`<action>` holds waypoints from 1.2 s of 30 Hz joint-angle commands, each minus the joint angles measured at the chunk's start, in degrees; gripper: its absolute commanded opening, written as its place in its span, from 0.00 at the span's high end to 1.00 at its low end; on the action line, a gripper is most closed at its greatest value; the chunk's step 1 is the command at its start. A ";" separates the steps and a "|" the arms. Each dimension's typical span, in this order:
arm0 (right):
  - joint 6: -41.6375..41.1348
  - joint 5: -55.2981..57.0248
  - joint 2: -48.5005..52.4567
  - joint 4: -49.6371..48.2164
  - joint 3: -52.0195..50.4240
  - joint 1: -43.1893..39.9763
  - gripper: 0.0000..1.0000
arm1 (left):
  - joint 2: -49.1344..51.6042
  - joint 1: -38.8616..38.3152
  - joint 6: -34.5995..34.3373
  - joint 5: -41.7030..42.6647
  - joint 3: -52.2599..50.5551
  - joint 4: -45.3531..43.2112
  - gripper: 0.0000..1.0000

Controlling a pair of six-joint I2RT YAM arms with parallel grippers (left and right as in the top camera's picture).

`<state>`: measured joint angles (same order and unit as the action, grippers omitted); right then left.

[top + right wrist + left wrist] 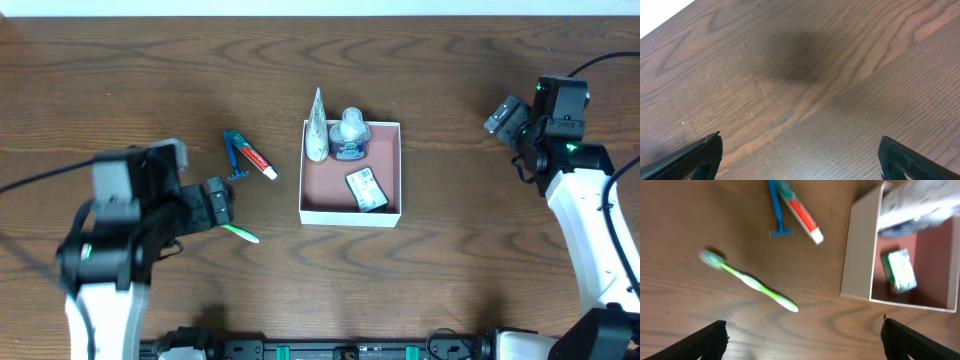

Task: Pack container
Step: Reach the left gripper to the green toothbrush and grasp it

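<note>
Container (350, 217) sat mid-worktop, three toiletries inside. Its thin white walls looked light and bendy, likely to slide if nudged; best pinched over one wall near a corner. Toothbrush (240, 233), toothpaste (258, 160) and razor (234, 158) lay leftward of it. Left hand (222, 200) and right hand (500, 118) were both spread, empty.

A robotics lab bench is indicated, not a home: a left arm (105, 290) and a right arm (595, 220) are mounted at a wood-grain table (120, 60), black cables (612, 60) are trailed across it, and a mounting rail (330, 350) is fixed along its near edge.
</note>
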<state>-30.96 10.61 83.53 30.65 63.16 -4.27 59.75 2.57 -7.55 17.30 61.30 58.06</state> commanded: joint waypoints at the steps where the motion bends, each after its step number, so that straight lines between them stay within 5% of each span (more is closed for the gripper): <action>1: 0.13 1.14 0.02 0.04 0.37 -0.37 0.01 | 5.42 0.26 -0.46 2.80 -0.04 -0.09 0.02; 4: 0.15 1.14 0.02 0.04 0.37 -0.37 0.01 | 11.87 0.26 -3.96 2.75 -0.13 -0.90 0.10; 10: 0.15 1.14 0.02 0.02 0.37 -0.37 0.01 | 24.83 0.26 -23.17 -6.05 -1.68 -6.10 0.10; 22: 0.15 1.14 0.02 0.02 0.37 -0.37 0.01 | 41.29 0.20 -39.06 -6.38 -2.12 -12.52 0.11; 29: 0.15 1.14 0.02 0.04 0.37 -0.37 0.01 | 43.10 0.20 -41.20 -6.80 -3.93 -14.88 0.12; 36: 0.15 1.14 0.02 0.02 0.37 -0.37 0.01 | 43.10 0.20 -41.22 -7.54 -13.31 -27.10 0.33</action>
<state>-30.96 10.63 83.53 30.63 63.16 -4.27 99.48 2.57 -48.66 10.50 53.43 35.09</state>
